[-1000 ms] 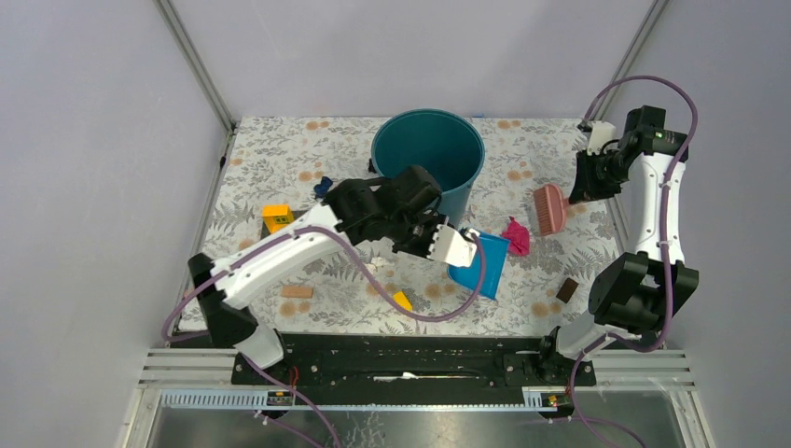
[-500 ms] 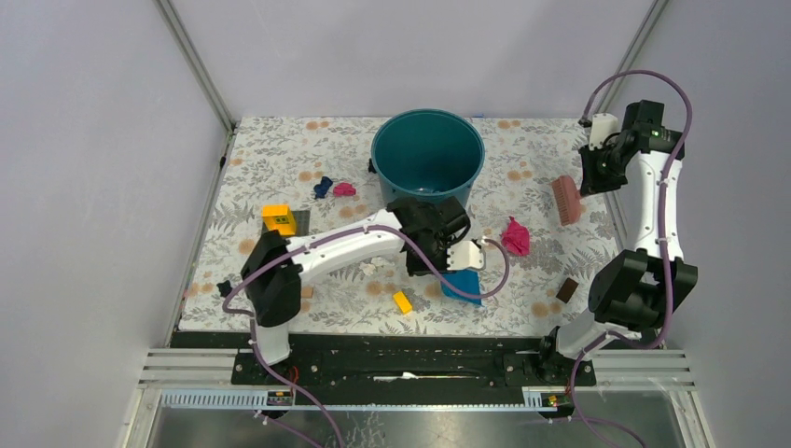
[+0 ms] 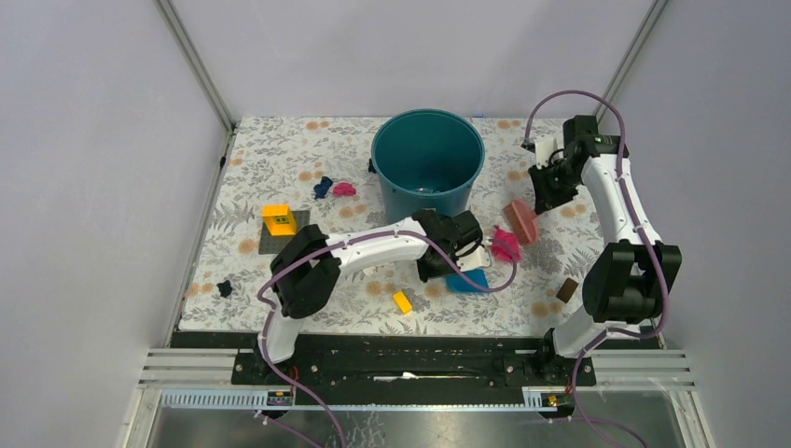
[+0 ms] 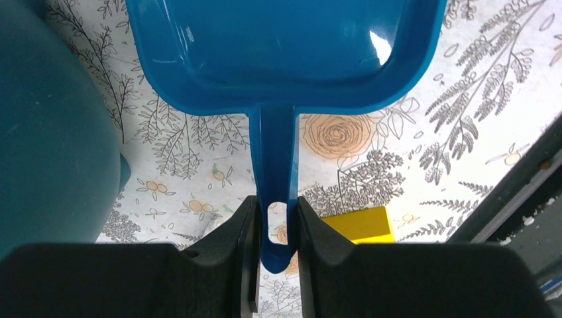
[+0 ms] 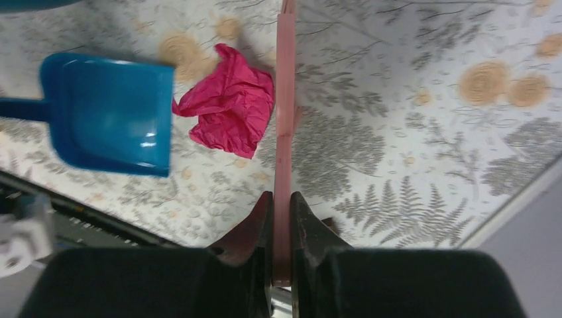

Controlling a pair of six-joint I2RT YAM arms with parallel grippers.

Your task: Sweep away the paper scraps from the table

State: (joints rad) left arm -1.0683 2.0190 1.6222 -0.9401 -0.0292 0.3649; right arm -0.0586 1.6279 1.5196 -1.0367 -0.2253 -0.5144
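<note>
Only wrist views confirm left end effector (image 4: 277, 213) gripping dustpan (image 4: 285, 46), right end effector (image 5: 281, 207) brush (image 5: 285, 99).

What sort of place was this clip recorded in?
Most likely a lab robot test cell, not a home: plain grey walls and metal frame posts box in a floral table set with staged props: teal bucket, blue dustpan, brush, paper scraps.
</note>
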